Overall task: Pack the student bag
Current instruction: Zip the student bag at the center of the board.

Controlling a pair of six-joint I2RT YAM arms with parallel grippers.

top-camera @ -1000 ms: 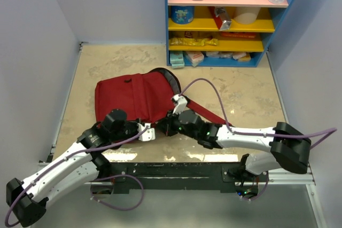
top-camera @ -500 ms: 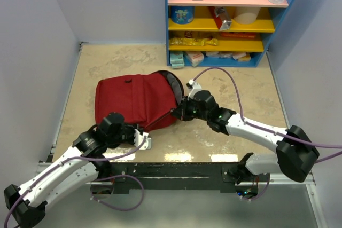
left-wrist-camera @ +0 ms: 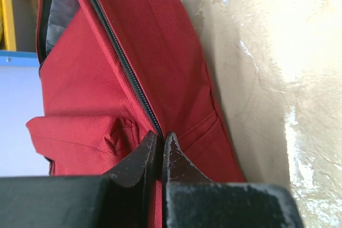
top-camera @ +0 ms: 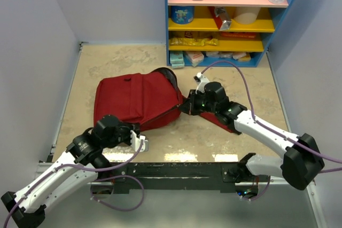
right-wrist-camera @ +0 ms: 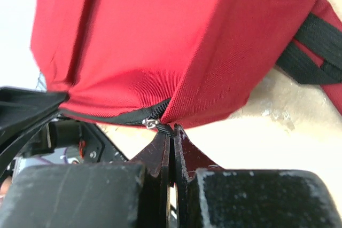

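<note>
The student bag (top-camera: 133, 97), a dark-red backpack, lies flat on the tan table. My left gripper (top-camera: 143, 141) is at its near edge. In the left wrist view it (left-wrist-camera: 159, 138) is shut on the bag (left-wrist-camera: 160, 41) at the lower end of the black zipper (left-wrist-camera: 120, 62). Grey lining shows at the far top. My right gripper (top-camera: 184, 107) is at the bag's right corner. In the right wrist view it (right-wrist-camera: 172, 130) is shut on the cord of the silver zipper pull (right-wrist-camera: 152, 124) under the bag (right-wrist-camera: 160, 36).
A blue shelf unit (top-camera: 224, 20) with boxes, packets and bottles stands at the back right. The bag's red strap (top-camera: 219, 120) lies under my right arm, and black straps (right-wrist-camera: 315, 52) trail off its corner. Lilac walls close in the left and right sides.
My right gripper has moved up and to the right along the bag's near edge, away from the left gripper, taking the zipper pull with it. The left gripper moved slightly to the left.
</note>
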